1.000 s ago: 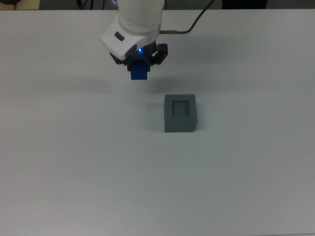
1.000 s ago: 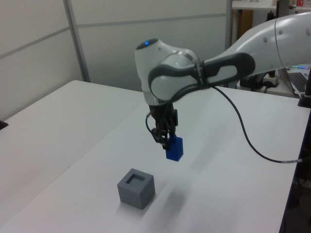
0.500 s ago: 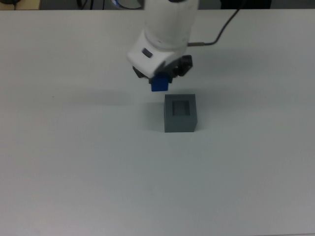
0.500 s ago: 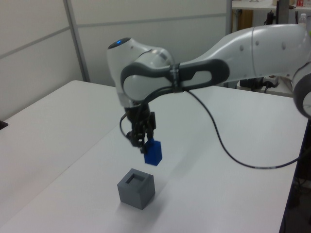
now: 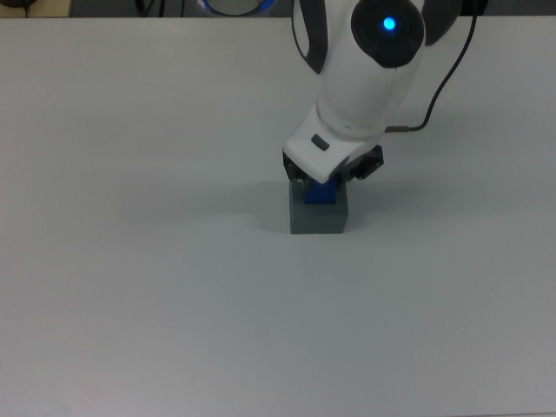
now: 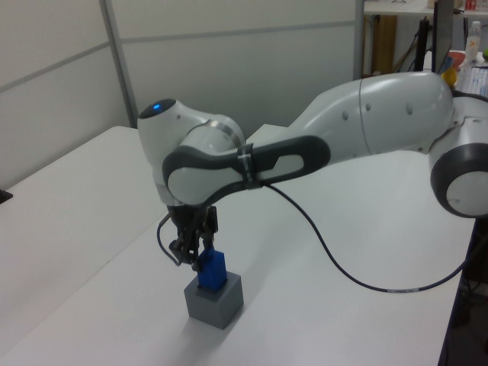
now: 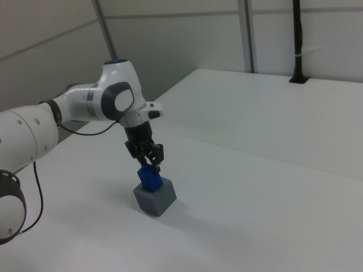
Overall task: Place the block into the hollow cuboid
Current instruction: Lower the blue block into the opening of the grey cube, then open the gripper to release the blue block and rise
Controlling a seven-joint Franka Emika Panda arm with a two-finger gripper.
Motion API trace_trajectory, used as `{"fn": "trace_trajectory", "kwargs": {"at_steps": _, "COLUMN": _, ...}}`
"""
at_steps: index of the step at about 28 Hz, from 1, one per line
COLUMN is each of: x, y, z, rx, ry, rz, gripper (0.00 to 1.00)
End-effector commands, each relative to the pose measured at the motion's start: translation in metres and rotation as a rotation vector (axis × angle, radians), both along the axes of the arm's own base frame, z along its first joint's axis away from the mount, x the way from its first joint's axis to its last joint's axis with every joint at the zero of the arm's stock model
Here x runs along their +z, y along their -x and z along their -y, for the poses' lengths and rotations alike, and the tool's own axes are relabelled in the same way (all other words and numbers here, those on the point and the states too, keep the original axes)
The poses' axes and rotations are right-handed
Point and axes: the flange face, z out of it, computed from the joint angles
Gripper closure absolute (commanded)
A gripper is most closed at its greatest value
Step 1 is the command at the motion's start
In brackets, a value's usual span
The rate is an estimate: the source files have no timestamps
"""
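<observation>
The block (image 6: 211, 269) sits at the top of the cuboid (image 6: 214, 300), its lower end at or just inside the recess and most of its blue body standing above the grey rim. It leans a little rather than standing square. In the top view only a patch of blue (image 5: 320, 194) shows over the cuboid's (image 5: 318, 215) top face, the rest hidden under the arm. The hand (image 6: 195, 260) pinches the block from above, its dark fingers (image 7: 148, 162) pressed against the block's upper part (image 7: 150, 178). The white arm (image 6: 335, 149) reaches in over the cuboid from the left view's right. A black cable (image 6: 328, 259) hangs from the arm in a loop above the tabletop (image 5: 130, 287). The cuboid (image 7: 154, 198) rests well in from every tabletop edge, somewhat nearer the far edge in the top view.
</observation>
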Motion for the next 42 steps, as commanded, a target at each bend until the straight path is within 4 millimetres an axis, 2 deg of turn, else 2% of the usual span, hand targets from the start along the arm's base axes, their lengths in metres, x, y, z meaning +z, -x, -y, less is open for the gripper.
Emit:
{"fn": "trace_trajectory", "kwargs": {"at_steps": 1, "x": -0.002, "y": -0.007, "z": -0.002, "rx": -0.04, "ry": -0.002, "rz": 0.023, "gripper": 0.79}}
{"fn": "trace_trajectory", "kwargs": {"at_steps": 18, "x": -0.005, "y": -0.003, "z": -0.007, "rx": -0.082, "ry": -0.036, "rz": -0.005, "gripper": 0.78}}
{"fn": "trace_trajectory", "kwargs": {"at_steps": 19, "x": -0.005, "y": -0.003, "z": -0.006, "rx": -0.082, "ry": -0.035, "rz": -0.006, "gripper": 0.74}}
{"fn": "trace_trajectory", "kwargs": {"at_steps": 20, "x": -0.005, "y": -0.003, "z": -0.006, "rx": -0.081, "ry": -0.034, "rz": -0.003, "gripper": 0.64}}
{"fn": "trace_trajectory", "kwargs": {"at_steps": 21, "x": -0.005, "y": -0.003, "z": -0.005, "rx": -0.086, "ry": -0.034, "rz": -0.001, "gripper": 0.22}}
{"fn": "trace_trajectory", "kwargs": {"at_steps": 22, "x": -0.004, "y": -0.003, "z": -0.005, "rx": -0.085, "ry": -0.033, "rz": 0.003, "gripper": 0.0}}
{"fn": "trace_trajectory", "kwargs": {"at_steps": 25, "x": 0.002, "y": -0.003, "z": -0.005, "rx": -0.081, "ry": -0.031, "rz": 0.011, "gripper": 0.0}}
{"fn": "trace_trajectory", "kwargs": {"at_steps": 27, "x": 0.024, "y": 0.001, "z": -0.002, "rx": -0.079, "ry": -0.045, "rz": 0.038, "gripper": 0.0}}
{"fn": "trace_trajectory", "kwargs": {"at_steps": 31, "x": 0.046, "y": 0.012, "z": 0.009, "rx": -0.086, "ry": -0.057, "rz": 0.049, "gripper": 0.0}}
{"fn": "trace_trajectory", "kwargs": {"at_steps": 32, "x": 0.062, "y": 0.019, "z": 0.013, "rx": -0.085, "ry": -0.065, "rz": 0.062, "gripper": 0.0}}
{"fn": "trace_trajectory", "kwargs": {"at_steps": 34, "x": 0.072, "y": 0.029, "z": 0.02, "rx": -0.089, "ry": -0.069, "rz": 0.06, "gripper": 0.0}}
{"fn": "trace_trajectory", "kwargs": {"at_steps": 41, "x": 0.121, "y": 0.07, "z": 0.076, "rx": -0.078, "ry": -0.09, "rz": 0.047, "gripper": 0.0}}
{"fn": "trace_trajectory", "kwargs": {"at_steps": 42, "x": 0.131, "y": 0.084, "z": 0.09, "rx": -0.069, "ry": -0.097, "rz": 0.037, "gripper": 0.0}}
